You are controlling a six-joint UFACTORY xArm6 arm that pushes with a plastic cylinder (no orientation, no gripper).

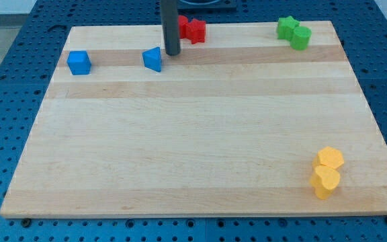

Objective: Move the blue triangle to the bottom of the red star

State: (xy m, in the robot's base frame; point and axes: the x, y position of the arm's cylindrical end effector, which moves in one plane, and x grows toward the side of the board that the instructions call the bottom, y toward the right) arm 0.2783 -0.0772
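Observation:
The blue triangle (153,59) lies near the view's top, left of centre, on the wooden board (200,134). The red star (195,30) sits at the board's top edge, up and to the right of the triangle. A second red block (182,25) touches the star's left side and is partly hidden by the rod. My tip (172,53) rests on the board just right of the blue triangle, very close to it, and below-left of the red star.
A blue cube (79,62) lies at the left near the top. A green star (287,27) and a green rounded block (301,37) sit together at the top right. Two yellow blocks (330,158) (325,181) lie at the bottom right.

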